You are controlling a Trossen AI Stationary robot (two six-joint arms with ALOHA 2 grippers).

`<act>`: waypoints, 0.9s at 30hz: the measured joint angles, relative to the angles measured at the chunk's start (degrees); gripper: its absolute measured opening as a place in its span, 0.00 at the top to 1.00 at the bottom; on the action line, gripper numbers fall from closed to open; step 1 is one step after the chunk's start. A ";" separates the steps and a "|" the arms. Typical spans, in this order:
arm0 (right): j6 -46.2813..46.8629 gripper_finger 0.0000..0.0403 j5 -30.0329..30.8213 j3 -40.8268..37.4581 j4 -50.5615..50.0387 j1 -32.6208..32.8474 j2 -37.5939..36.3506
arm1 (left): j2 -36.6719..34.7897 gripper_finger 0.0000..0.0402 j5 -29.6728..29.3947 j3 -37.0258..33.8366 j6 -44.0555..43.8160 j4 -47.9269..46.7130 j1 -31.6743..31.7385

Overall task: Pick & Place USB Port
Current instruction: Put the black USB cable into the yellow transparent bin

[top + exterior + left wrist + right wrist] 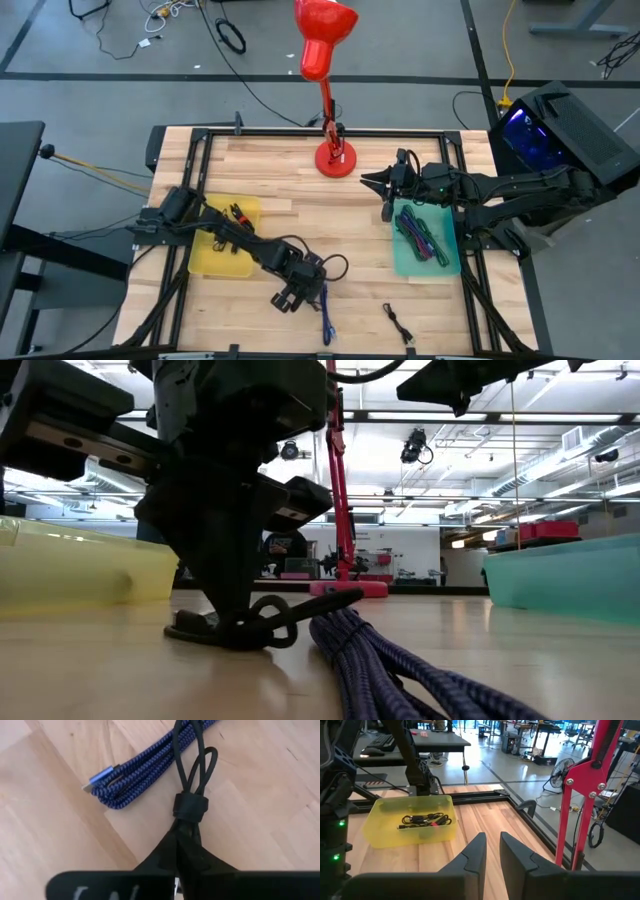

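Note:
A black USB cable [192,765], bundled with a band [190,805], lies on the wooden table near its front middle. My left gripper [305,285] is shut on it, fingers slanting down; the low view shows the gripper [228,622] at table level. A blue braided cable [140,770] lies on the table right beside the black one. My right gripper [492,855] hovers open and holds nothing above the green bin [425,240]. A yellow bin [225,245] at the left holds another black cable [422,820]. My left gripper pinches the black cable's bundle between its two fingers [165,852], at the end just short of the band [187,824]. The fingers come from above, slanting down, roughly along the bundle. The cable's loops [275,622] rest on the table.
A red lamp [335,155] stands at the far middle of the table. The green bin holds several coloured cables [422,238]. A small black cable [400,325] lies near the front edge, right of the blue one. A black frame [300,133] borders the table.

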 joint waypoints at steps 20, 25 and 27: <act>-0.06 0.86 0.06 0.04 -0.22 -0.02 0.80 | -0.01 0.59 5.41 -0.08 -2.60 -1.98 -1.99; 0.22 0.86 0.05 0.07 -0.21 -0.02 1.18 | 0.19 0.58 4.39 0.05 -2.73 -3.46 -2.96; 0.18 0.86 0.05 0.07 -0.40 -0.02 1.28 | 0.21 0.59 3.05 0.11 -2.93 -3.79 -3.21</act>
